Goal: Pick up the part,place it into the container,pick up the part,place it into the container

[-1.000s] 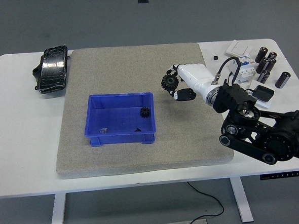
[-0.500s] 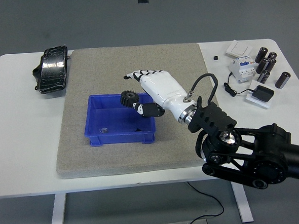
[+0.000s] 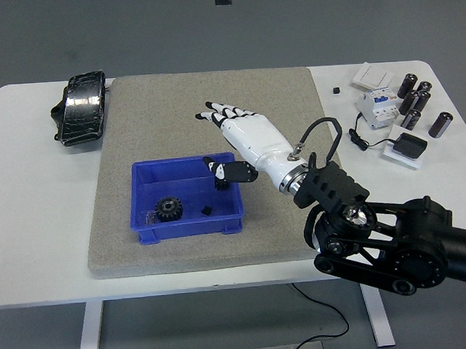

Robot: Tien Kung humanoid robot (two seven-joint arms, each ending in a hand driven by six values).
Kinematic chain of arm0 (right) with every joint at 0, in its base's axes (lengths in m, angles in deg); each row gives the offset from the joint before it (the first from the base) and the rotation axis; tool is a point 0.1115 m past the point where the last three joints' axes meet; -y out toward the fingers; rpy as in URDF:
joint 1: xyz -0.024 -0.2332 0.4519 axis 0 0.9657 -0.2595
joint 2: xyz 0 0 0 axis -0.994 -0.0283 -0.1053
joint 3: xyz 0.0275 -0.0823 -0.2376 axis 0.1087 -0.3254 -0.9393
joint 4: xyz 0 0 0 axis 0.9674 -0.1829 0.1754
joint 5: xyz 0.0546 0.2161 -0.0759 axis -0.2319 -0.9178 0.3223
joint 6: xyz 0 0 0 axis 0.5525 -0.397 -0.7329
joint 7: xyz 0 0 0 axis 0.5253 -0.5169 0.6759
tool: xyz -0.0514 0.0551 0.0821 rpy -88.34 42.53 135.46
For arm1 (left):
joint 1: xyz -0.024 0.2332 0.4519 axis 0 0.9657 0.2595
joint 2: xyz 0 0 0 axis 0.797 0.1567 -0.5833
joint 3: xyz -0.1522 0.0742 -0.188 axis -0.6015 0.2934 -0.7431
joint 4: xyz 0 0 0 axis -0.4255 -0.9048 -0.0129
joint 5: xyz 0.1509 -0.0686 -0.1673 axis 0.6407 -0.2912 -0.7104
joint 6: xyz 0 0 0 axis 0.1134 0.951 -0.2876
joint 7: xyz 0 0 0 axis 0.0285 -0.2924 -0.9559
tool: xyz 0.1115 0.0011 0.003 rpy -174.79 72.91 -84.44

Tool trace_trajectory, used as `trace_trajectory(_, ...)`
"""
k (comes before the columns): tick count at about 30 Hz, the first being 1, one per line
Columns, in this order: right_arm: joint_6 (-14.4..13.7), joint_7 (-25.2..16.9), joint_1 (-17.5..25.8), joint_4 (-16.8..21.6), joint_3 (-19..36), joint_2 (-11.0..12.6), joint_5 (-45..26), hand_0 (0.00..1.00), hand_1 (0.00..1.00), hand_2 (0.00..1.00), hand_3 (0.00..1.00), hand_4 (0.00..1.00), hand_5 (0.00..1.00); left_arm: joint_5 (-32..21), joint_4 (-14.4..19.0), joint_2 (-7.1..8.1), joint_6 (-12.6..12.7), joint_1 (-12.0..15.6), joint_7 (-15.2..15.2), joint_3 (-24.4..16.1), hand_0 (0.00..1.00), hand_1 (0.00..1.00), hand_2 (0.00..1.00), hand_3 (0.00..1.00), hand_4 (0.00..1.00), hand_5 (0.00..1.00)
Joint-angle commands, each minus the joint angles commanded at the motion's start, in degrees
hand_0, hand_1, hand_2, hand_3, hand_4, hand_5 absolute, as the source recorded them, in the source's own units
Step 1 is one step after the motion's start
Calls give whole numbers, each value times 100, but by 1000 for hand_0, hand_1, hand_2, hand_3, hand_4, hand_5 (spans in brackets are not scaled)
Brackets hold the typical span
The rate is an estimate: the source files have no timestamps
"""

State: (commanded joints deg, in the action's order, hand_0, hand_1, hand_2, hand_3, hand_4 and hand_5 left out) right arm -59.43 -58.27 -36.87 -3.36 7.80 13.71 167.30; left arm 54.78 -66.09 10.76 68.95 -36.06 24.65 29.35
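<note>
Gear dropped since half a second ago: right hand (image 3: 229, 135) now splayed and empty over the bin's (image 3: 189, 225) right rim, so release is done. White bench (image 3: 30, 226), grey mat (image 3: 212, 93) mid-frame, blue bin centre-left. Big gear (image 3: 169, 208) lies lower left in the bin, small gear (image 3: 207, 210) upper right, partly hidden by the hand. Left arm unseen.

grey mat (image 3: 165, 99), black pouch (image 3: 80, 107), cylinders (image 3: 418, 100)
</note>
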Motion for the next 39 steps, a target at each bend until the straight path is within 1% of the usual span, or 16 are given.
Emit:
trace_trajectory(1,-46,-58,37,42,117,38,-103,752,922,941,889,630,286,-3,0,-1,1,2,-1,2,676,669,606,559,487,500)
trace_trajectory(6,-244,-299,232,220,669,201,-567,752,922,941,889,630,286,-10,-2,-8,-3,2,-7,0,676,669,606,559,487,500)
trace_trajectory(7,-284,-347,284,254,786,236,-659,712,875,898,859,616,273,-15,-4,-9,-6,1,-11,2,676,669,606,559,487,499)
trace_trajectory(10,-444,-559,520,325,1132,362,-1000,712,875,898,859,616,273,-35,-7,-13,-7,6,-20,6,676,669,606,559,487,499)
trace_trajectory(12,-535,-720,688,328,1348,431,-1222,712,875,898,859,616,273,-44,-5,-18,-5,13,-19,10,676,669,606,559,487,499)
trace_trajectory(13,-593,-838,807,319,1483,473,-1367,675,837,851,828,619,282,-58,-5,-22,-2,18,-23,18,676,669,605,559,487,497)
trace_trajectory(17,-724,-1230,1217,280,1909,605,-1860,675,837,851,828,619,282,-88,-5,-33,2,24,-33,34,676,669,605,559,487,497)
trace_trajectory(18,-749,-1321,1315,271,1994,637,-1974,675,837,851,828,619,282,-101,-6,-37,4,25,-38,40,676,669,605,559,487,497)
trace_trajectory(19,-771,-1440,1450,235,2100,683,-2124,646,793,819,780,648,295,-117,-7,-43,4,28,-44,51,676,669,606,559,488,497)
trace_trajectory(22,-790,-1619,1736,122,2277,770,-2445,646,793,819,780,648,295,-134,-7,-56,5,32,-48,65,676,669,606,559,488,497)
trace_trajectory(26,-703,-1851,2081,-110,2465,818,-2832,637,772,809,769,651,289,-144,-18,-59,-5,18,-66,65,676,669,605,559,488,495)
trace_trajectory(29,-587,-2130,2323,-234,2675,777,-3232,637,772,809,769,651,289,-156,-25,-58,-13,13,-82,70,676,669,605,559,488,495)
trace_trajectory(33,-388,-2581,2690,-240,3092,685,-3884,624,748,799,766,664,281,-164,-22,-59,-10,31,-75,75,676,669,605,559,489,495)
trace_trajectory(36,-155,-2954,3014,-185,3450,625,-4512,624,748,799,766,664,281,-167,-23,-59,-14,40,-72,74,676,669,605,559,489,495)
trace_trajectory(37,-80,-3055,3100,-171,3550,608,-4688,616,720,776,760,700,301,-171,-25,-60,-15,41,-74,74,677,669,604,559,490,490)
trace_trajectory(39,161,-3287,3328,-133,3813,549,-5191,616,720,776,760,700,301,-194,-32,-67,-23,43,-88,86,677,669,604,559,490,490)
